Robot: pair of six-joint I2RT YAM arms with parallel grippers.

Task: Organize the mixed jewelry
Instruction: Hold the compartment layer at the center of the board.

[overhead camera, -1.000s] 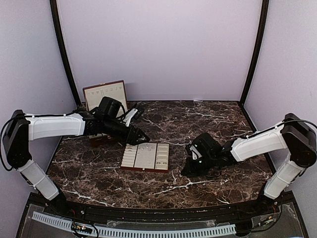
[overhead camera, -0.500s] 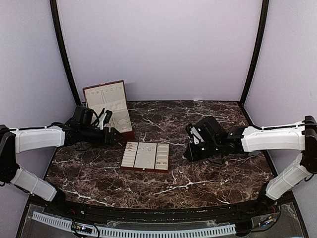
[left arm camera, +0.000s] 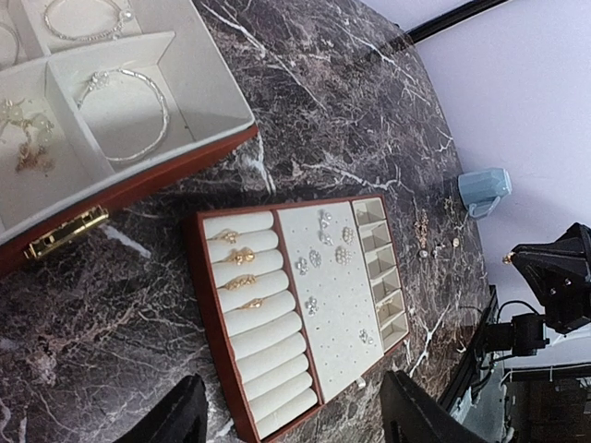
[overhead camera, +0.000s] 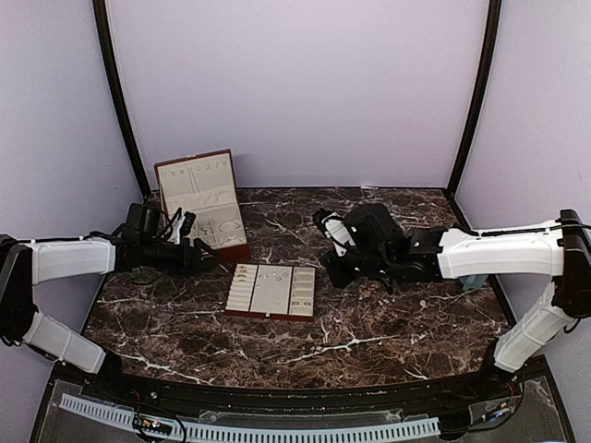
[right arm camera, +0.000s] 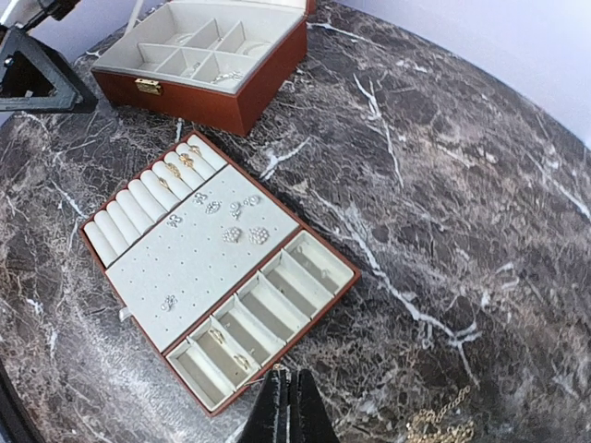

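Both arms have shifted over the dark marble table (overhead camera: 397, 323) within the last second. The left arm has drawn back to the left, off the tray and beside the box. The right arm has reached leftward and farther in, so its wrist is now just right of the tray.

The reddish-brown box (right arm camera: 217, 100) lies open at the far left, unmoved, and the cream slotted tray (right arm camera: 175, 263) keeps its place in the middle. The left gripper (left arm camera: 294, 392) is spread with nothing between its fingers. The right gripper (right arm camera: 284, 404) has its fingers pressed together above the tray's right edge, and I cannot tell whether a tiny piece is pinched there.

The mixed jewelry (left arm camera: 323, 249) lies scattered:
- Bracelets (left arm camera: 125, 111) sit in the box.
- Rings (left arm camera: 238, 256) sit in the tray's left rolls.
- Studs lie on the tray's middle pad.
- Loose pieces (left arm camera: 429, 235) and a thin gold chain (right arm camera: 439, 426) lie on the marble to the right.
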